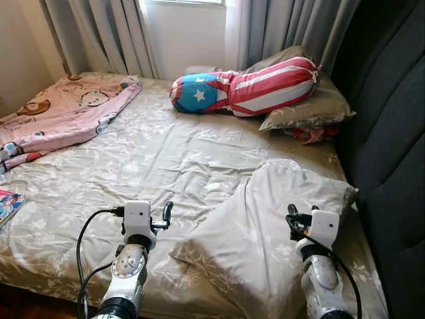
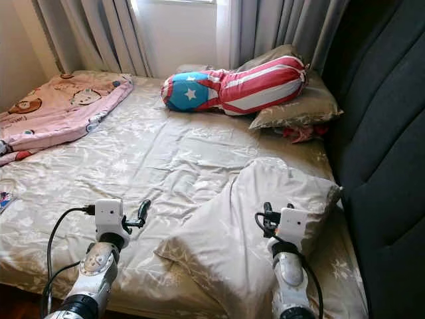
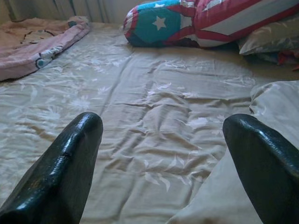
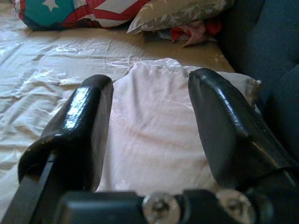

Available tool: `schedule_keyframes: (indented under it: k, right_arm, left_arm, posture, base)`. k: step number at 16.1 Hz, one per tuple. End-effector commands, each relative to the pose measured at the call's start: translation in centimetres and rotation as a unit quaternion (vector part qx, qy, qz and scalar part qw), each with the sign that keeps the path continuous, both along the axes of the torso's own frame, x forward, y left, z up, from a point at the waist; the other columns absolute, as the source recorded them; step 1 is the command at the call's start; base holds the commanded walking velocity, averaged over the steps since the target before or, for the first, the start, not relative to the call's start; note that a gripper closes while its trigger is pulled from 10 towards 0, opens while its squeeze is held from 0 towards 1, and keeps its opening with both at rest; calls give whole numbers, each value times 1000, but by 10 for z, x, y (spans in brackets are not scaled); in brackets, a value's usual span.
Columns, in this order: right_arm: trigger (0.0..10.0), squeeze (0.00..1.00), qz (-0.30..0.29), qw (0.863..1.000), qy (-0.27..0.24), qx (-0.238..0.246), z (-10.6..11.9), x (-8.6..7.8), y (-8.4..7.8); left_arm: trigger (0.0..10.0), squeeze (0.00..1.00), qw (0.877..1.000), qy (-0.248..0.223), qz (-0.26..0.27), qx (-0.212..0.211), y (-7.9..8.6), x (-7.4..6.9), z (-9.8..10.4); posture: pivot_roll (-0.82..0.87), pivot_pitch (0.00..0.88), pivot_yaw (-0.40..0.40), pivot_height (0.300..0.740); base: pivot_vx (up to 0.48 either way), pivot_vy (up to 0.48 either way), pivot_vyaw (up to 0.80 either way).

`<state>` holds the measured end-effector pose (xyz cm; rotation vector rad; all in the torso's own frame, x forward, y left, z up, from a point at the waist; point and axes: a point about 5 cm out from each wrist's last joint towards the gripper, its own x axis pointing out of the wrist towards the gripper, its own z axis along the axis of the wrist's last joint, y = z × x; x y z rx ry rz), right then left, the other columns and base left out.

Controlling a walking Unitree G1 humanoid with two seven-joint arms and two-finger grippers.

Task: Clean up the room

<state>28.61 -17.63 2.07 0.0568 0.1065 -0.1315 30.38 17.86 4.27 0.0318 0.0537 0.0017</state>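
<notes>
Tidying barely begun: near pillow (image 1: pixel 265 232) askew across bed (image 1: pixel 153 159), pink blanket (image 1: pixel 60 109) crumpled at far corner. Left gripper (image 1: pixel 165 216) open, empty, beside pillow; right gripper (image 4: pixel 149 121) open, empty, above it.

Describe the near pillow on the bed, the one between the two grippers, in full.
The near pillow is a soft, plump one in a beige case with a pale leaf print matching the bed sheet. It lies crumpled and askew on the bed's near right part, one corner toward the dark headboard, another toward the foot edge. The right gripper, open, hovers over its right part; the left gripper, open, is just left of it. No contact is evident.
</notes>
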Motion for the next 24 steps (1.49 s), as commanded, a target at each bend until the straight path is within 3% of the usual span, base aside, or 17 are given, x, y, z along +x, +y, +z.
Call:
schedule_keyframes:
  k: [1,12,16,24]
  right_arm:
    - [10000,0,7,1000,3,-11,-2,-3,2]
    - [10000,0,-17,999,39,-6,-12,-8,0]
    - [10000,0,3,999,37,4,-12,-7,6]
    - [10000,0,13,999,48,7,-13,-7,9]
  left_arm:
    - [10000,0,1000,0,-3,-5,-2,-2,-2]
    - [10000,0,1000,-2,-6,-9,-2,2,2]
    - [10000,0,1000,-4,-8,-11,-2,4,4]
    - [10000,0,1000,-3,-9,-13,-1,4,4]
  posture:
    - [-74,0,-52,740]
    - [-75,0,-47,740]
    - [-74,0,-49,691]
    - [-70,0,-52,691]
  base:
    - [0,0,0]
    - [0,0,0]
    - [0,0,0]
    - [0,0,0]
